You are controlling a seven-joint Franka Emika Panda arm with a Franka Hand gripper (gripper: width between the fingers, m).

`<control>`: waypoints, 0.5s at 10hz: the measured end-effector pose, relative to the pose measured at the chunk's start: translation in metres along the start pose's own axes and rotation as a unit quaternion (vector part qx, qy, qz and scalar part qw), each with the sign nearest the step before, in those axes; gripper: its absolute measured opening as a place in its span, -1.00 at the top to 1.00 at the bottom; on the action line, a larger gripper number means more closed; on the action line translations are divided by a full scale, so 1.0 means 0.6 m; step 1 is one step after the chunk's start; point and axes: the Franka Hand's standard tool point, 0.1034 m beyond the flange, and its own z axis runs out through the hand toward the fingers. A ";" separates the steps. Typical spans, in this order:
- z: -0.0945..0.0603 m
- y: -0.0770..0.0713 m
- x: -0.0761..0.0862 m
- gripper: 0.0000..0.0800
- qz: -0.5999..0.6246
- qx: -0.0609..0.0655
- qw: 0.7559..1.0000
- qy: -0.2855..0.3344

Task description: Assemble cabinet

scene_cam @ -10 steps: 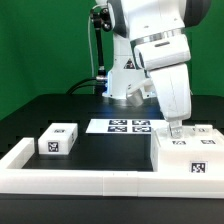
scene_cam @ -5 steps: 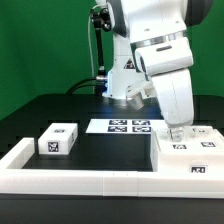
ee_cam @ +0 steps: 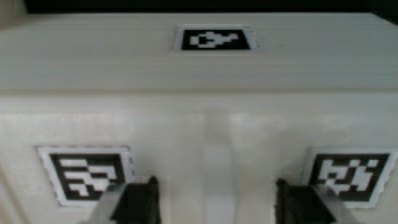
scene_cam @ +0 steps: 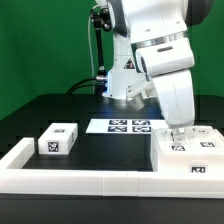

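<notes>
Two white pieces of the cabinet are on my screens, and the gripper stands over the bigger one. That large cabinet block lies directly beneath the hand. From the exterior view the fingertips are down at its top face, about midway between its near and far edges, though I cannot tell whether they touch it.

On the wrist view the same block fills nearly everything under the hand. One square tag sits on the surface farther from the fingers, and two more tags lie just beside the fingertips, one by each. The fingers stand apart with bare white plastic showing between them. The block runs out past both, so I read the hand as released, clamping nothing.

The small cabinet block sits well away from the hand, toward the exterior view's left, on the black table, with a tag on its near face. Between it and the hand, a little farther back, lies the marker board. The low border rail runs along the table's near edge, in front of the hand and touching the large block's near side.
</notes>
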 end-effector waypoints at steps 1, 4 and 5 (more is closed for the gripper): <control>-0.017 0.000 0.005 -0.42 0.007 -0.004 1.000 -0.006; -0.050 -0.039 0.018 -0.61 0.001 -0.011 1.000 -0.027; -0.049 -0.036 0.018 -0.61 0.002 -0.011 1.000 -0.026</control>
